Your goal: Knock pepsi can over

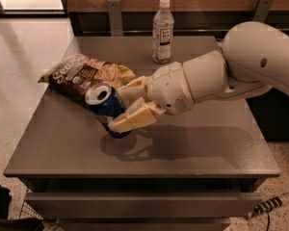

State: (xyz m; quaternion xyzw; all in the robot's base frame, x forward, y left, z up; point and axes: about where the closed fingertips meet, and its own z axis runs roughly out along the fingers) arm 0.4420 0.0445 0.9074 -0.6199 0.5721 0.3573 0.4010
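The pepsi can (104,103) is dark blue with a silver top. It is left of the middle of the grey table (192,148), tilted with its top leaning left toward the chip bag and its base near the tabletop. My gripper (123,105) reaches in from the right on a white arm. Its two tan fingers (135,117) clasp the can's sides, one in front and one behind.
A brown and tan chip bag (82,75) lies just behind and left of the can. A clear plastic bottle with a white cap (163,31) stands at the table's back. A drawer front (135,203) runs below the table edge. A cable (269,206) lies on the floor at right.
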